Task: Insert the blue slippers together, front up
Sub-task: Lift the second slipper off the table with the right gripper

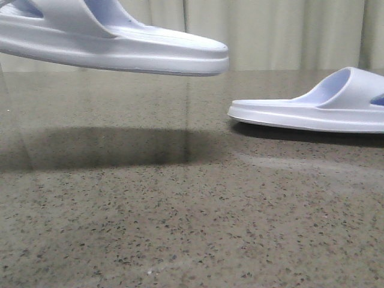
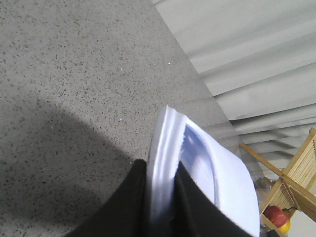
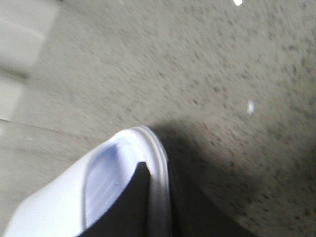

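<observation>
My left gripper [image 2: 160, 207] was clamped on the sole edge of the left slipper [image 1: 120, 45], holding it in the air above the speckled stone table [image 1: 180, 228], heel pointing right. My right gripper [image 3: 155, 207] pinched the rim of the right slipper [image 1: 312, 108], which sat low at the table's right side, seemingly touching it.

Showing slippers [image 1: 120, 51] as matt moulded foam, smooth, ribbed footbed [image 2: 197, 158]. Reflecting faintly: polished speckled stone-look table [image 1: 180, 228]. Hanging behind: matt pleated cloth curtain [image 1: 270, 33]. Gripping with matt black fingers [image 2: 126, 207].
</observation>
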Robot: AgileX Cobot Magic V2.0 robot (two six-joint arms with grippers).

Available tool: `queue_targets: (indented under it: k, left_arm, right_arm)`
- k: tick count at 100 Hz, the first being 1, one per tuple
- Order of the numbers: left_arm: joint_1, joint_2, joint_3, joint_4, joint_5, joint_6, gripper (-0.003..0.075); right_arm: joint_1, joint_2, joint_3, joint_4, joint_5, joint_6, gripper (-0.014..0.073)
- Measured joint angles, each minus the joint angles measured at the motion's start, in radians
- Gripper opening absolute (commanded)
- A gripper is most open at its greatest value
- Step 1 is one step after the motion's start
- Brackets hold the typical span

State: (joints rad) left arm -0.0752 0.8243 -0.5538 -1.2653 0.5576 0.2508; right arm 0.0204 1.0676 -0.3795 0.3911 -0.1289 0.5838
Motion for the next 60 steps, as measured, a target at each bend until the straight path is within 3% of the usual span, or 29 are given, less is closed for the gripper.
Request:
queue_targets:
  k: [45, 60]
  left_arm:
    - [0.000, 0.000, 0.000, 0.000, 0.004, 0.000, 0.0016]
    - [0.000, 0.000, 0.000, -0.011, 0.004, -0.004, 0.0016]
  right_arm:
    - [0.000, -0.343, -0.079, 0.000, -0.021, 0.002, -0.0107]
    - [0.000, -0.418, -0.100, -0.007, 0.049, 0.000, -0.0107]
